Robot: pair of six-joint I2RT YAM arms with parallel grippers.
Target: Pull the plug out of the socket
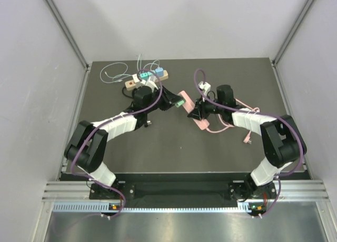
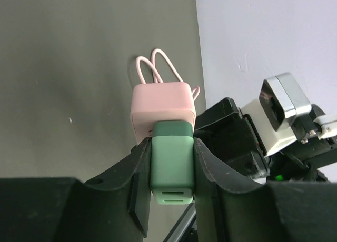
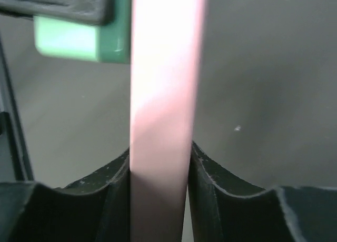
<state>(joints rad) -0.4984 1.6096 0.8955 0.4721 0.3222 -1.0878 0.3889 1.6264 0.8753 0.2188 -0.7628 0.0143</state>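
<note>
Left wrist: one green plug (image 2: 171, 171), clamped in left end effector (image 2: 172, 165), seated in one pink socket (image 2: 162, 108); right end effector (image 3: 160, 165) clamps socket.

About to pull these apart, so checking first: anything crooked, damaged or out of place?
Nothing stands out. The green rectangular plug sits straight in the long pink socket strip, left end effector clamped on the plug, right end effector on the strip. A pink cable lies loose on the dark tabletop.

Top view looks down from high behind onto the whole surface (image 1: 174, 147); both close-range wrist views share the green plug (image 2: 171, 168).
</note>
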